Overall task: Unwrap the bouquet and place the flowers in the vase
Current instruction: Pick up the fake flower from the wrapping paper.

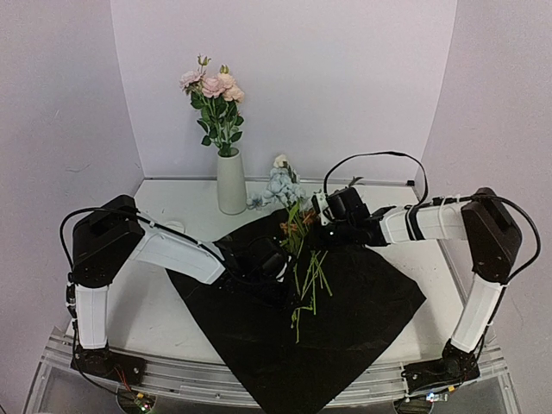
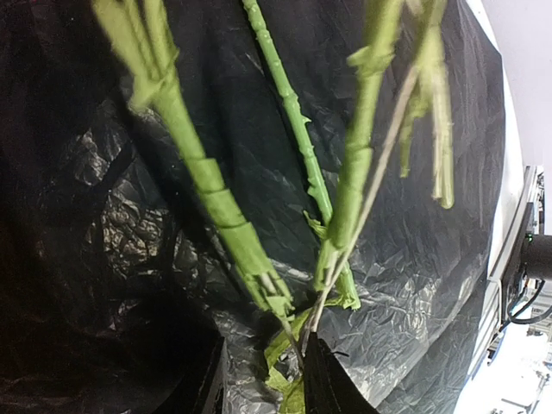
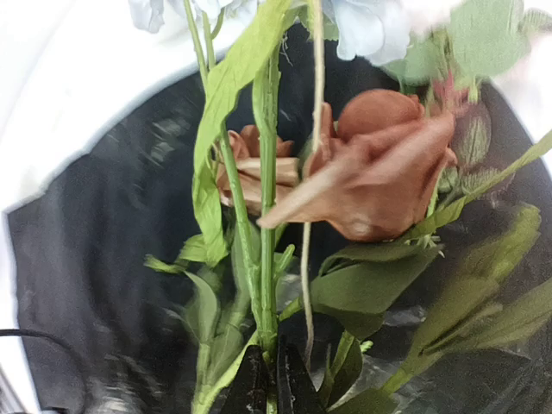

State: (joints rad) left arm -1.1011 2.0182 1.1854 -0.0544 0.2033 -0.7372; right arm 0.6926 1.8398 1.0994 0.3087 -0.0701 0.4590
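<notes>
The white vase (image 1: 230, 183) stands at the back and holds pink flowers (image 1: 213, 86). The bouquet is undone. Loose flowers are on and above the flat black wrapping sheet (image 1: 362, 302): green stems (image 1: 310, 283), rust blooms (image 1: 297, 226) and pale blue blooms (image 1: 279, 185). My right gripper (image 1: 323, 216) is shut on one green stem (image 3: 267, 259) below a rust bloom (image 3: 379, 164); in the right wrist view the gripper (image 3: 269, 362) pinches it tight. My left gripper (image 1: 280, 261) hovers at the stems' lower part. In the left wrist view this gripper (image 2: 266, 366) stands apart around green stem ends (image 2: 289, 392).
The black sheet covers the middle and front of the white table (image 1: 164, 310) and overhangs its near edge. Purple walls (image 1: 52, 129) close in the back and both sides. The vase stands just beyond the sheet's far corner.
</notes>
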